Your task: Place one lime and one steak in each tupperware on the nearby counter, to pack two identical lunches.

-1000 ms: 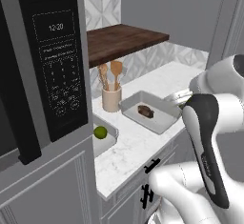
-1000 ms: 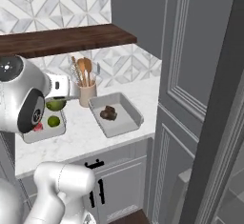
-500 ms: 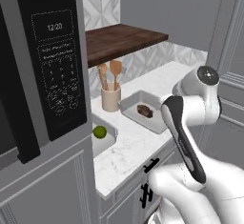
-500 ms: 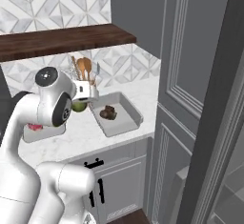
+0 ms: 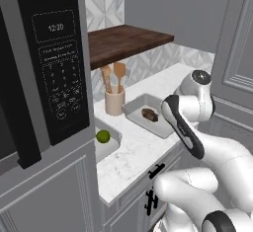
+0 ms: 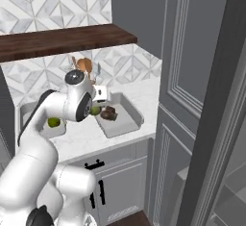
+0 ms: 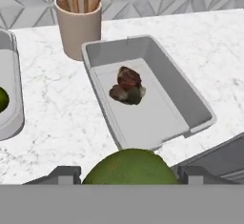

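A glossy yellow-green lime [image 7: 128,168] sits between my fingertips, with my gripper [image 7: 128,171] shut on it. It hangs just in front of the near rim of the right tupperware [image 7: 147,118], which holds a dark steak [image 7: 127,86]. From the right base view the held lime [image 6: 95,109] shows beside that steak [image 6: 109,113] and tray [image 6: 122,125]. A second lime [image 5: 103,136] lies in the left tupperware [image 5: 116,136], also seen at the hand view's left edge as lime [image 7: 2,99] in tray [image 7: 16,105]. In the left base view my arm hides the gripper; the steak [image 5: 149,114] shows in its tray [image 5: 138,105].
A beige cup of wooden utensils [image 7: 78,24] stands behind the trays on the white counter [image 7: 62,108]. A dark microwave [image 5: 54,68] stands at the left, a wooden shelf [image 5: 123,41] runs above, and a tall grey cabinet [image 6: 192,76] rises at the right.
My arm has swung from over the left tray toward the right one, carrying the lime. The hand now hangs over the right tray's near edge. Trays, steak and cup stayed put.
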You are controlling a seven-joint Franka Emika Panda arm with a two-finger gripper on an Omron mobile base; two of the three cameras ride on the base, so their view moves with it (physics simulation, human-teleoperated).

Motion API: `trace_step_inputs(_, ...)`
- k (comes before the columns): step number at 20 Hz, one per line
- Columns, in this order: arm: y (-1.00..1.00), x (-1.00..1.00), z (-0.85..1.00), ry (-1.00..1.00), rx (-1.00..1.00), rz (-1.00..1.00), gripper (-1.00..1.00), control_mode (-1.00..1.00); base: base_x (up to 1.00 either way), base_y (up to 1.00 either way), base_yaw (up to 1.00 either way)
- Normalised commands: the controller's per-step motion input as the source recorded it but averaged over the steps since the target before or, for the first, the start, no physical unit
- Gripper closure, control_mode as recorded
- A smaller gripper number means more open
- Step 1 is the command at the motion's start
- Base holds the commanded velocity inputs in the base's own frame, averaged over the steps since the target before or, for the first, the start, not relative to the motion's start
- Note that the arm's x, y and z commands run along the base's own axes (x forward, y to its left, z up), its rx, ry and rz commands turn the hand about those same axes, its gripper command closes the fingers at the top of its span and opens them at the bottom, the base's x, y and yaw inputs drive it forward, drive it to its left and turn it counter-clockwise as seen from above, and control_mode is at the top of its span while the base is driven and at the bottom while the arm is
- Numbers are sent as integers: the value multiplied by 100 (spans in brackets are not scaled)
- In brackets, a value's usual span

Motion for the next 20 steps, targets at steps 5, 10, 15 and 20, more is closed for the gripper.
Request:
trace_step_inputs(5,-1,63,-54,9,0,0,100,-100,0,0,0)
trace_step_inputs(10,-9,53,-48,9,0,0,100,-100,0,0,0)
trace_step_inputs(15,-15,58,-48,5,0,0,100,-100,0,0,0)
trace_step_inputs(20,-12,67,-46,3,0,0,100,-100,0,0,0)
